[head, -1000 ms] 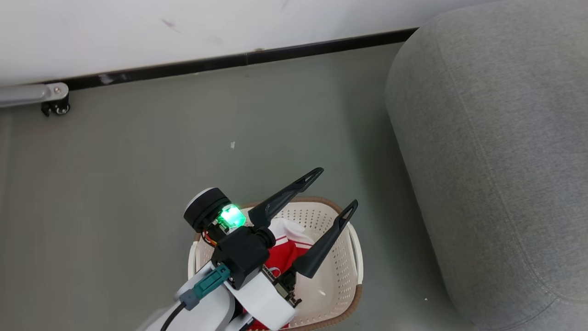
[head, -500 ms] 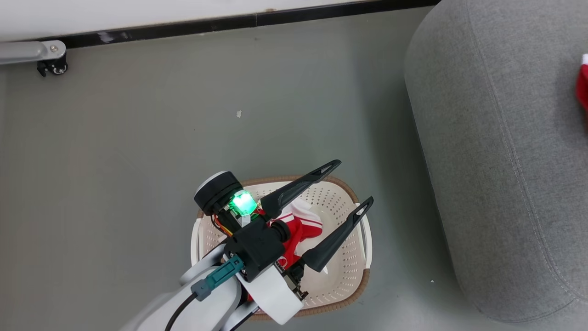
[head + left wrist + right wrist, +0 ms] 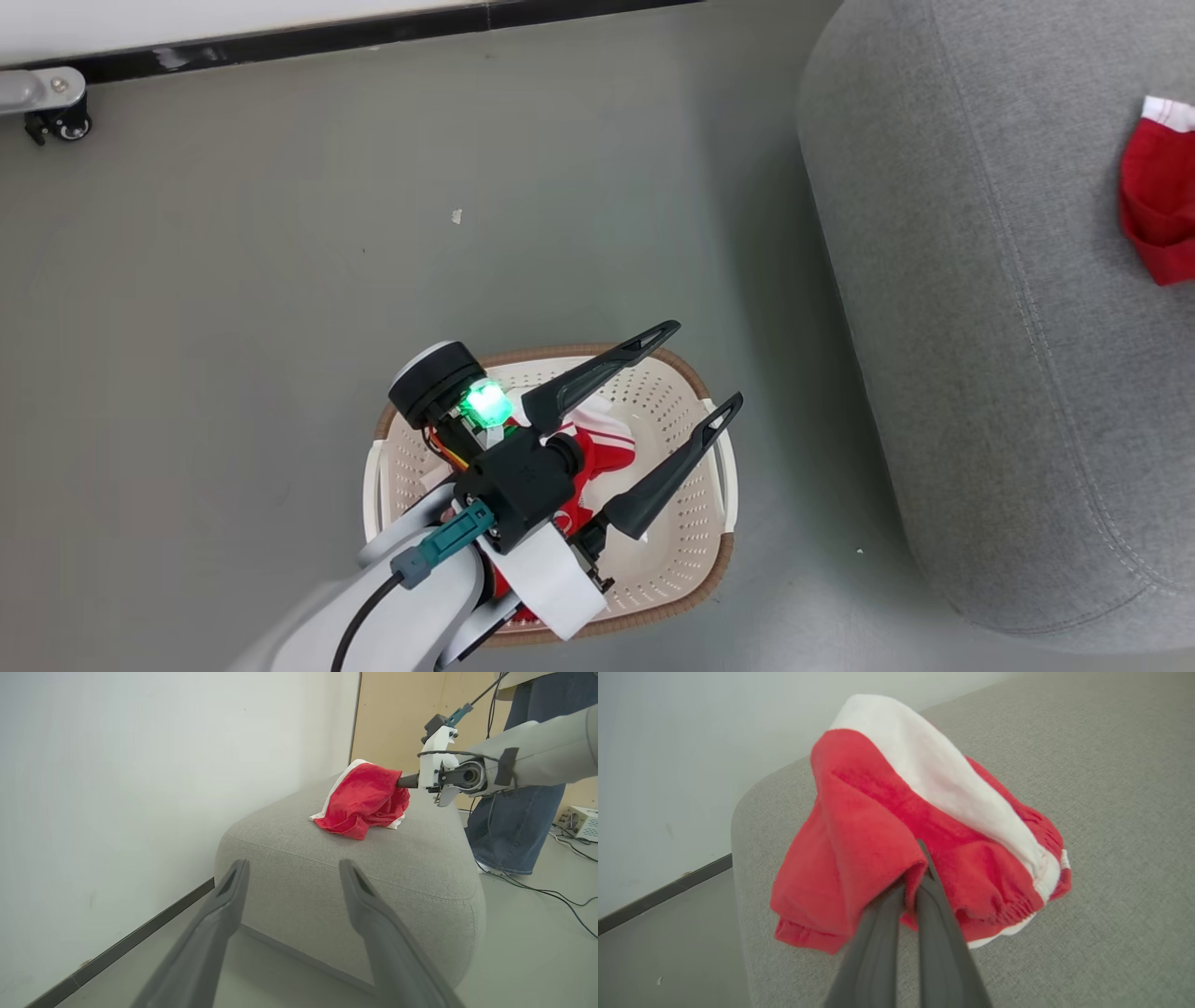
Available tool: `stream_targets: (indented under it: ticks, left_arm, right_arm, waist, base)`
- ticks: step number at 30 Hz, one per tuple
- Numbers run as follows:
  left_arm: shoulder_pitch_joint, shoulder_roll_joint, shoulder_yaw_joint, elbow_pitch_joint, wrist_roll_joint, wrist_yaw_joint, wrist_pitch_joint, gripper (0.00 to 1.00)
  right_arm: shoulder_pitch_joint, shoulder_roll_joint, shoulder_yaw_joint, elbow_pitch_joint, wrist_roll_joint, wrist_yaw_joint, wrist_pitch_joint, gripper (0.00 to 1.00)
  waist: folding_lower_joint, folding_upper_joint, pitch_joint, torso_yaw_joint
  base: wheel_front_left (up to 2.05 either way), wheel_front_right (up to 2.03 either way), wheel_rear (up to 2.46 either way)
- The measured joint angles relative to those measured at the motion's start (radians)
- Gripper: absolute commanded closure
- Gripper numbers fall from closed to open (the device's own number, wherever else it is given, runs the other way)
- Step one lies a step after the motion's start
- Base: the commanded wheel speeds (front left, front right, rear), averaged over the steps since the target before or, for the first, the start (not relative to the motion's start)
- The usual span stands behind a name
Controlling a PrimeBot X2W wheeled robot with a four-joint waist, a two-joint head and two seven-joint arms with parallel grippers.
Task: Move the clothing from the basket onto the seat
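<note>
Now, at the left gripper [image 3: 707, 364]: fingers spread wide, nothing between them, poised above the basket [image 3: 695, 551] on the grey floor [image 3: 280, 280]. Inside the basket, beneath that gripper's black body, a crumpled heap of red-and-white clothing [image 3: 607, 455] with striped trim. Just to the robot's right of the basket, the big light-grey seat [image 3: 980, 373], close but not touching. On top of the seat, near the head view's right edge, a second red garment [image 3: 1158, 215] with a white band. Over at the right gripper [image 3: 919, 877]: fingers pressed together, pinching a fold of that second red garment, with the cloth draped down onto the seat cushion. From the left wrist view, same bundle resting on the seat, right gripper's fingers buried in its right side. Beyond the seat, a person's leg [image 3: 514, 812] in blue jeans, and cables [image 3: 537, 889] on the floor. Along the floor's far edge, a white wall [image 3: 187, 19] with a dark skirting strip [image 3: 373, 35].
</note>
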Motion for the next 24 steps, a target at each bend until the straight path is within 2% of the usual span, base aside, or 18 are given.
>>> stream_targets:
  ticks: [1,2,3,4,5,24]
  left_arm:
    - [0.000,0.000,0.000,0.000,0.000,0.000,0.000,0.00]
    - [-0.001,0.000,0.000,0.004,0.000,0.000,-0.004,0.00]
    - [-0.003,0.000,0.000,0.008,0.000,0.000,-0.005,0.00]
    - [-0.005,0.000,0.000,0.011,-0.001,0.000,-0.006,0.00]
    - [-0.008,-0.001,0.001,0.014,-0.002,-0.002,-0.009,0.00]
    - [0.001,0.011,0.064,0.102,-0.031,-0.003,-0.030,0.00]
  right_arm:
    - [0.000,0.000,0.000,0.000,0.000,0.000,0.000,1.00]
    - [0.002,0.006,0.000,-0.005,0.000,0.000,0.000,0.88]
    - [0.005,0.009,0.000,-0.013,0.000,0.000,0.000,0.68]
    - [0.008,0.010,0.000,-0.025,0.000,0.000,0.000,0.39]
    - [0.014,0.008,0.000,-0.038,0.000,0.000,0.000,0.00]
    - [0.220,0.001,0.040,-0.294,-0.045,0.000,0.000,0.00]
  waist:
    - [0.0000,0.0000,0.000,0.000]
    - [0.0000,0.0000,-0.002,-0.003]
    - [0.0000,0.0000,-0.004,-0.005]
    - [0.0000,0.0000,-0.006,-0.008]
    - [0.0000,0.0000,-0.009,-0.011]
    - [0.0000,0.0000,-0.099,-0.066]
  base:
    - [0.00,0.00,0.00]
    - [0.00,0.00,0.00]
    - [0.00,0.00,0.00]
    - [0.00,0.00,0.00]
    - [0.00,0.00,0.00]
    - [0.00,0.00,0.00]
